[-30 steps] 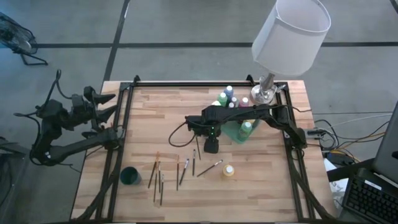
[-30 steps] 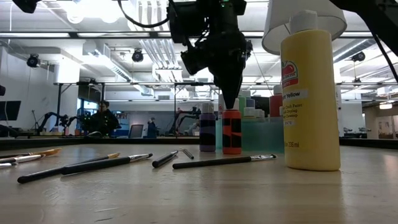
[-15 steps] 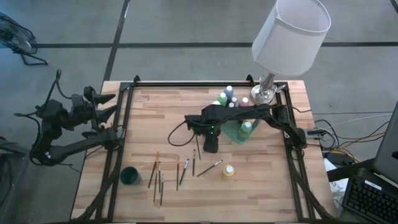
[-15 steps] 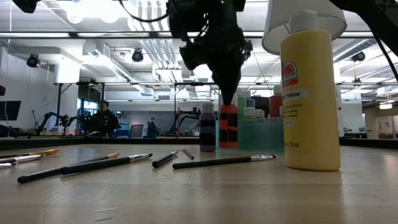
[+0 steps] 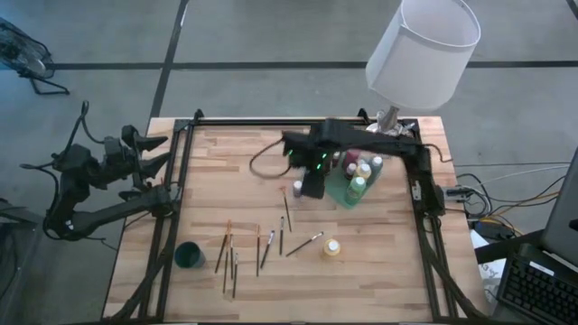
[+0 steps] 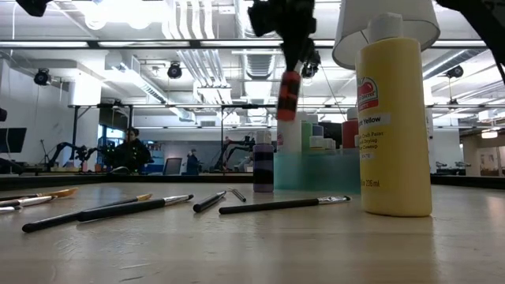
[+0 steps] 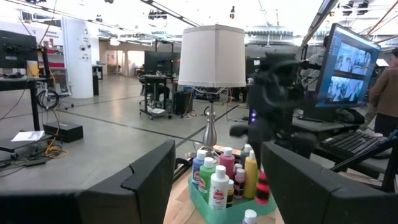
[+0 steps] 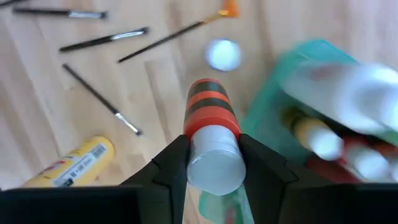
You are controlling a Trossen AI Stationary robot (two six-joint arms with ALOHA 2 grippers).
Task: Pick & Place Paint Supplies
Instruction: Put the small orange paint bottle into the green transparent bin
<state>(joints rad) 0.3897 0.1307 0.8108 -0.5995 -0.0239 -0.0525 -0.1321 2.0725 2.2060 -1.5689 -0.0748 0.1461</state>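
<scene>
A red bottle with black stripes [image 6: 288, 95] hangs high above the table, and my right gripper [image 6: 295, 61] is shut on its top. From above, the gripper [image 5: 312, 187] hides the bottle; it is beside the left edge of the green tray [image 5: 341, 195], which holds several bottles [image 5: 358, 185]. A purple bottle [image 6: 263, 166] stands on the table left of the tray. A yellow bottle [image 5: 332, 247] stands upright nearer the front. Several brushes [image 5: 228, 256] lie flat on the wood. My left gripper [image 5: 163, 153] waits open beyond the table's left edge. My right gripper pinches the red bottle's white cap [image 8: 214, 163] between its two fingers [image 8: 175, 163]. The fingers come from above, pointing down. The bottle hangs below them, cap up, slightly tilted and lifted well clear of the table.
A lamp with a white shade [image 5: 422, 51] stands at the far right corner behind the tray. A small dark green cup [image 5: 189, 255] sits near the front left. Bare wood lies between the brushes and the far edge.
My right gripper has taken hold of the red bottle, which stood on the table left of the tray. It has lifted the bottle straight up, well clear of the wood, and carried it a little toward the far edge, beside the tray.
</scene>
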